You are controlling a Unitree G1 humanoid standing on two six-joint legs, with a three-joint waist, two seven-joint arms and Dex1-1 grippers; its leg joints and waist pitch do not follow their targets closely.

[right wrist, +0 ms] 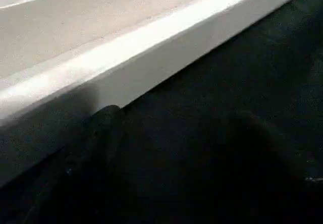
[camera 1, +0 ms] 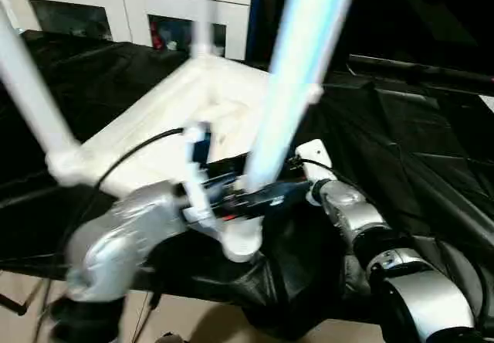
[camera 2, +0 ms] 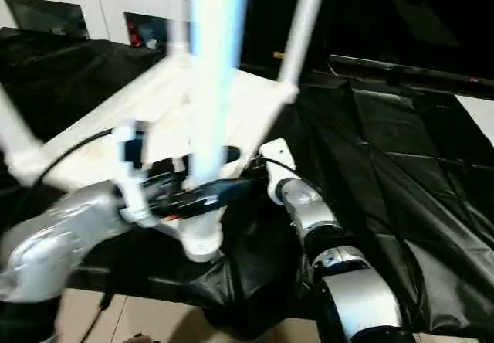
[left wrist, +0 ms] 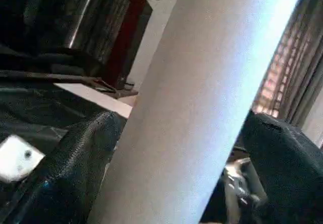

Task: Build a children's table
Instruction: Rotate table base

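The children's table lies upside down on black cloth, its white top (camera 1: 166, 115) facing down with the ribbed underside showing. Three white legs stand in corner sockets: one at the left (camera 1: 31, 88), one at the far corner (camera 1: 202, 11), one at the right (camera 2: 305, 18). A fourth leg (camera 1: 289, 73) rises from the near corner socket (camera 1: 243, 242). My left gripper (camera 1: 231, 196) is shut on this near leg, with a black finger (left wrist: 75, 168) pressed to each side. My right gripper (right wrist: 166, 148) stands open low beside the top's near rim (right wrist: 151, 67), over the cloth.
Black cloth (camera 1: 417, 150) covers the work surface and drops off at the near edge to a pale floor (camera 1: 193, 320). A white cabinet with glass doors (camera 1: 131, 11) stands behind. A black cable (camera 1: 131, 154) loops over my left forearm.
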